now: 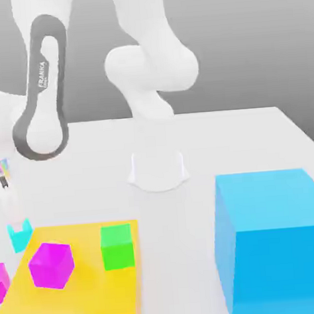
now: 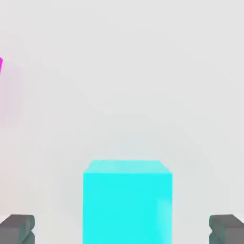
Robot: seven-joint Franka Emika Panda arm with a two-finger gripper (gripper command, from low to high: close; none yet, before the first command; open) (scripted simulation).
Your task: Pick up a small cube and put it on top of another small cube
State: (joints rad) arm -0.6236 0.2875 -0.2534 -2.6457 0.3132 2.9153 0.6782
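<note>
Smooth matt cyan cube (image 2: 127,202), matt white table (image 2: 143,71).

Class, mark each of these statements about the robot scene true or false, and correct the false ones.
1. The green cube sits on the yellow slab. True.
2. The tool is clamped shut on the cyan cube. False: its fingers stand apart from the cube on either side.
3. The big blue block lies toward the exterior view's right. True.
4. The purple cube is stacked on the green cube. False: they sit side by side, apart.
5. The cyan cube is between the tool's fingers. True.
</note>
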